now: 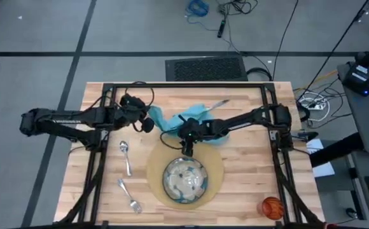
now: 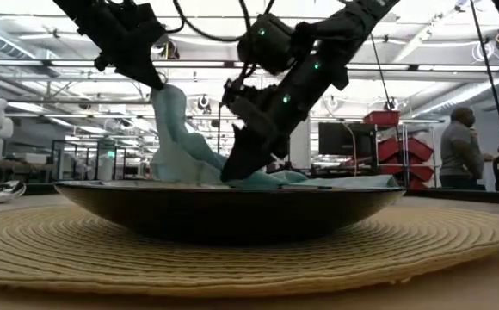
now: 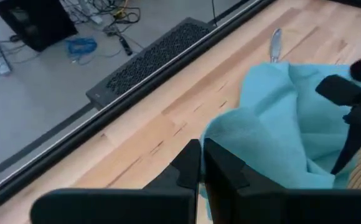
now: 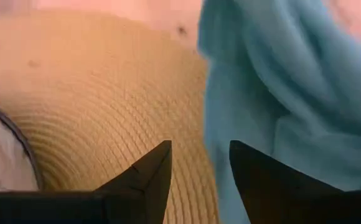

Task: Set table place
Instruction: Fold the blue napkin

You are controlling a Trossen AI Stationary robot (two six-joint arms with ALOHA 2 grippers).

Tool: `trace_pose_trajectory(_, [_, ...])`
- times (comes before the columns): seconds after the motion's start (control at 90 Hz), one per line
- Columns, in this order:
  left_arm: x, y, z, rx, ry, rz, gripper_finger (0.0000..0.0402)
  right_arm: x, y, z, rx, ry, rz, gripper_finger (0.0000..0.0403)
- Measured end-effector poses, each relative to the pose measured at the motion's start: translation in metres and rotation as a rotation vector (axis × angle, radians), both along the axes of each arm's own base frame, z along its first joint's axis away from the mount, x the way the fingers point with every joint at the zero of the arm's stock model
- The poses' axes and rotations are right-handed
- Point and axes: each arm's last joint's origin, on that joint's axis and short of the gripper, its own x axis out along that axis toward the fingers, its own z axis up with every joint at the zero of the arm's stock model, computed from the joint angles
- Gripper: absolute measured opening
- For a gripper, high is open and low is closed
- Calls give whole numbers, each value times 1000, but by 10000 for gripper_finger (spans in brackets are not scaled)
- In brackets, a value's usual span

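The teal napkin (image 1: 194,117) lies crumpled on the table (image 1: 248,178) just beyond the round tan placemat (image 1: 216,168), which carries the speckled dish (image 1: 184,179). My left gripper (image 1: 147,124) is shut on the napkin's left end and holds it raised. My right gripper (image 1: 187,151) points down, open, over the placemat's far edge. One fingertip (image 4: 159,158) is above the mat and the other above the napkin's near edge (image 4: 230,124). A spoon (image 1: 126,156) and a fork (image 1: 128,196) lie left of the placemat. The knife (image 1: 217,103) lies at the napkin's far side. The orange cup (image 1: 272,207) stands near the front right corner. My left gripper pinches the napkin's left end (image 3: 221,134) between its two shut fingers, slanting down from the table's left. That end stands up in a peak (image 2: 168,99) below the fingers, and the rest of the cloth trails down slack onto the table. My right gripper's fingertips (image 2: 235,172) reach down to the napkin behind the dish's rim; I cannot tell whether they touch it.
A black frame (image 1: 184,84) runs along the table's far edge and down both sides. Bare wood shows right of the placemat. Beyond the table, people stand in the room (image 2: 460,146) in the low view.
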Motion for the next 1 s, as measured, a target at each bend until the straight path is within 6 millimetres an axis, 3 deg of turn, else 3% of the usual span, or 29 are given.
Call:
trace_pose_trajectory(0.144, [0, 0, 0, 9, 10, -9, 0, -2, -3, -12, -49, 56, -68, 118])
trace_pose_trajectory(0.256, [0, 0, 0, 9, 10, -10, 0, -3, -5, -12, -90, 66, -100, 50])
trace_pose_trajectory(0.322, [0, 0, 0, 8, 10, -11, 0, -4, -6, -9, -121, 73, -101, 13])
trace_pose_trajectory(0.444, [0, -1, 0, -3, 7, -25, 0, 1, -7, 9, -139, 96, -96, 2])
trace_pose_trajectory(0.556, [1, -1, 1, -3, -7, -26, 0, 6, -1, 41, -195, 150, -66, 0])
trace_pose_trajectory(0.711, [1, -4, 13, 23, -99, -54, 0, -1, 14, 108, -380, 206, -75, 0])
trace_pose_trajectory(0.867, [-9, -12, 43, 72, -262, -89, 0, -32, 14, 182, -555, 227, -180, 0])
trace_pose_trajectory(1.0, [-20, -18, 68, 111, -401, -132, 0, -67, 10, 251, -640, 85, -315, 0])
